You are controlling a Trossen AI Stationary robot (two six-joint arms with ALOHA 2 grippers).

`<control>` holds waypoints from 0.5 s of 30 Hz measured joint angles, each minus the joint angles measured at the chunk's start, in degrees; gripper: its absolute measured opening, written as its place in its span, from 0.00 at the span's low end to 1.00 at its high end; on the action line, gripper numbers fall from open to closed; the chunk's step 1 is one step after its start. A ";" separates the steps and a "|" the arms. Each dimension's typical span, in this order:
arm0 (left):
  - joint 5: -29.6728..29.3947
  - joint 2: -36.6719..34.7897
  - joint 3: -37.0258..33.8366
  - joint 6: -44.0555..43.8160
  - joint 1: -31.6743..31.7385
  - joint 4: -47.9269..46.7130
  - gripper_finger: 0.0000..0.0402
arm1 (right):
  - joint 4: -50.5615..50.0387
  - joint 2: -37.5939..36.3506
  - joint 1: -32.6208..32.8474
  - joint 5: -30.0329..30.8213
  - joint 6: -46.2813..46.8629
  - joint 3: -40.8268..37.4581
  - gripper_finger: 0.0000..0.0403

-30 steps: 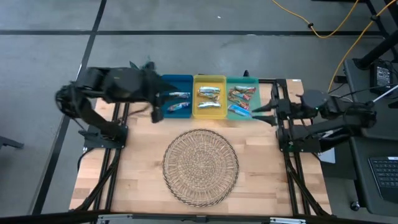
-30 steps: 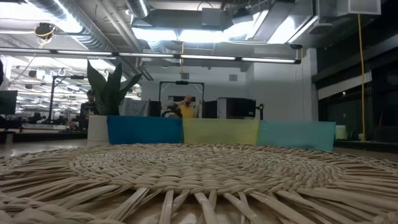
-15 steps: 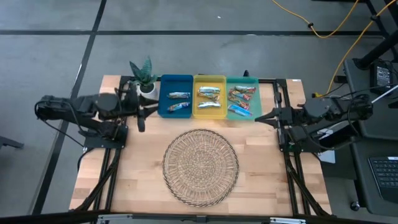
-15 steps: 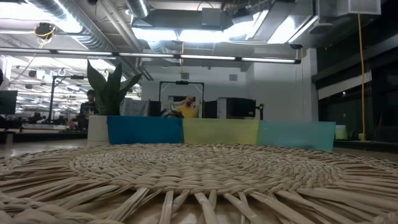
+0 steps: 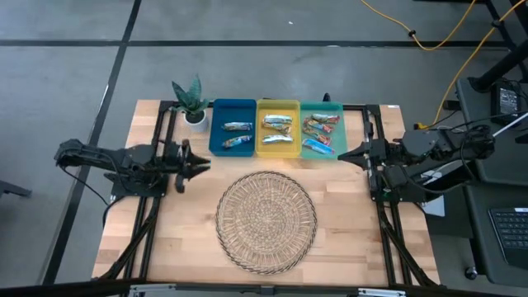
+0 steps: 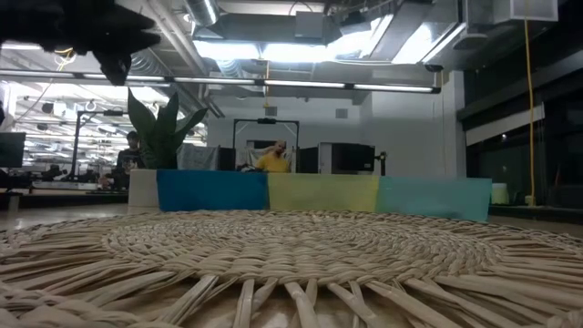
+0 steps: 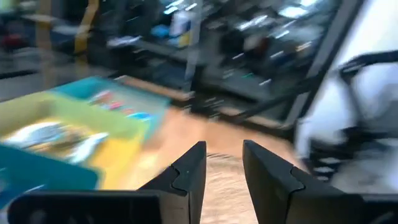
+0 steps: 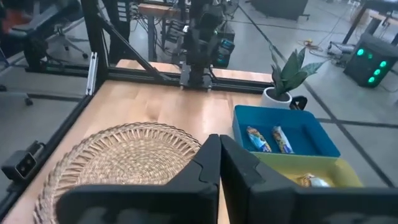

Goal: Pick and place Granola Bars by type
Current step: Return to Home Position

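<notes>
The granola bars lie in three trays at the table's far side. Two bars (image 5: 237,134) are in the blue tray (image 5: 218,128), three in the yellow tray (image 5: 278,106), and several multicoloured and bright blue ones (image 5: 320,132) in the green tray (image 5: 322,106). My left gripper (image 5: 202,163) (image 7: 224,168) is open and empty, left of the woven mat and pointing right. My right gripper (image 5: 342,154) (image 8: 219,146) is shut and empty. It is right of the mat, near the green tray's near corner, and points left.
A round woven mat (image 5: 266,221) lies mid-table in front of the trays and fills the foreground of the low view (image 6: 291,264). A small potted plant (image 5: 190,99) stands left of the blue tray. Bare wood shows near both arms' bases. People sit in the room behind the table.
My left arm has drawn back from over the blue tray toward the table's left edge, then swung toward the near side. Its gripper now points right, beside the mat. My right gripper has moved slightly toward the near edge.
</notes>
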 joint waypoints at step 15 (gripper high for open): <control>3.25 -16.15 -9.32 4.34 5.51 -3.86 0.09 | -2.65 -0.29 -0.02 4.77 0.02 -0.02 0.02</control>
